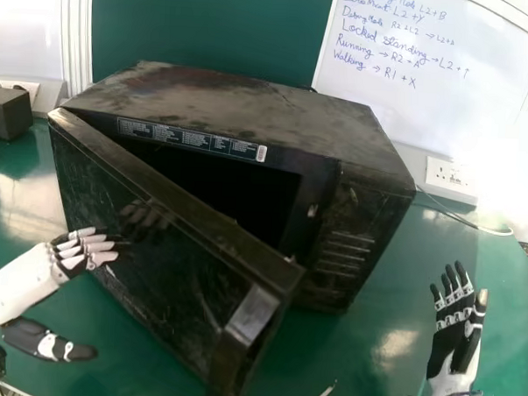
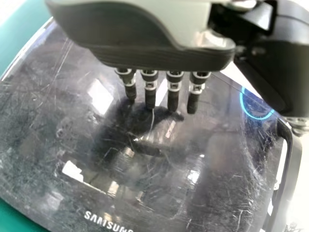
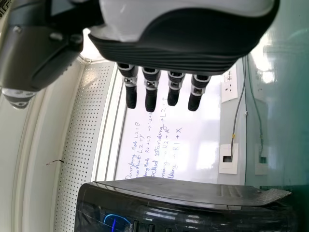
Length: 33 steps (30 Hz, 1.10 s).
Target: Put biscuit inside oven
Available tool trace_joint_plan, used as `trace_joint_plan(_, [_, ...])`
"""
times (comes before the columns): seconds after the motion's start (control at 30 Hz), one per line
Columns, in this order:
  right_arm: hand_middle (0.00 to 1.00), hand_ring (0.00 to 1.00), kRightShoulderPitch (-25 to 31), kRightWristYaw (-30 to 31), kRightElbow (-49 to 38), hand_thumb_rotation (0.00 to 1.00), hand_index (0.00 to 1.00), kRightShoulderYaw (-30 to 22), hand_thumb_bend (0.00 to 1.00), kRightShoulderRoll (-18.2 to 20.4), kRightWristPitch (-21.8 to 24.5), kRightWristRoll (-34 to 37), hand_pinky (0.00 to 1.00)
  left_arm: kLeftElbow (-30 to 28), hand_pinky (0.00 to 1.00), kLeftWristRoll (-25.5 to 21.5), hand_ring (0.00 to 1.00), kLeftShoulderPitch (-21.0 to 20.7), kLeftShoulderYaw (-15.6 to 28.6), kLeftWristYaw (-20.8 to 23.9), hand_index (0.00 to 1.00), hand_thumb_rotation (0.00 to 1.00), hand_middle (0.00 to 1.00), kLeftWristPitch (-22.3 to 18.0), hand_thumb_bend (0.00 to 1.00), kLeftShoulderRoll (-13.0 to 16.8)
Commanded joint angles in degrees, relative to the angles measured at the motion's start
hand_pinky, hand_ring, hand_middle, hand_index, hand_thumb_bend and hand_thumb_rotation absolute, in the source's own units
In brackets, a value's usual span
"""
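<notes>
Left robot hand [image 1: 71, 252], fingers extended, sits by the face of the half-open door [image 1: 169, 260]; pushing inward could swing it shut. Right robot hand [image 1: 455, 333], open, is over the counter [image 1: 370, 378], right of the microwave oven [image 1: 242, 101]. A careless approach could catch the door's handle edge [image 1: 251, 314]; rounding it from the right looks roomier.

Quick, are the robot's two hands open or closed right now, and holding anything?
Left hand: open, empty, at the glossy black oven door.
Right hand: open, empty, over the shiny green table.
</notes>
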Motion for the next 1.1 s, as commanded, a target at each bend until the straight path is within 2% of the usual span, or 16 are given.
trace_joint_plan(0.0, [0.95, 0.95, 0.08, -0.29, -1.05, 0.81, 0.97, 0.07, 1.0, 0.39, 0.4, -0.16, 0.94, 0.79, 1.0, 0.75, 1.0, -1.03, -1.34, 0.66, 0.97, 1.0, 1.0, 0.13, 1.0, 1.18])
trace_joint_plan(0.33, [0.93, 0.91, 0.52, -0.83, -1.74, 0.84, 0.95, 0.12, 1.0, 0.48, 1.0, -0.53, 0.8, 1.0, 1.0, 3.24, 1.0, -4.4, -3.84, 1.61, 0.97, 1.0, 1.0, 2.54, 0.99, 1.26])
trace_joint_plan(0.6, [0.92, 0.9, 0.59, -0.82, -1.96, 0.86, 0.95, 0.14, 1.0, 0.69, 1.03, -0.64, 0.81, 4.41, 1.0, 5.4, 1.0, -7.84, -5.97, 2.4, 0.97, 1.0, 1.0, 2.15, 0.99, 2.48])
trace_joint_plan(0.77, [0.91, 0.88, 0.59, -0.6, -1.7, 0.87, 0.94, -0.05, 1.0, 0.69, 0.91, -0.42, 0.78, 6.86, 1.0, 7.69, 1.0, -9.57, -7.12, 3.89, 0.96, 1.0, 1.0, 1.3, 0.99, 2.78])
trace_joint_plan(1.07, [0.94, 0.9, 0.54, -1.06, -2.11, 0.91, 0.96, 0.03, 1.0, 0.81, 1.04, -0.75, 0.84, 6.57, 1.0, 9.18, 1.0, -11.65, -9.67, 3.28, 0.96, 1.0, 1.0, 6.28, 0.99, 5.19])
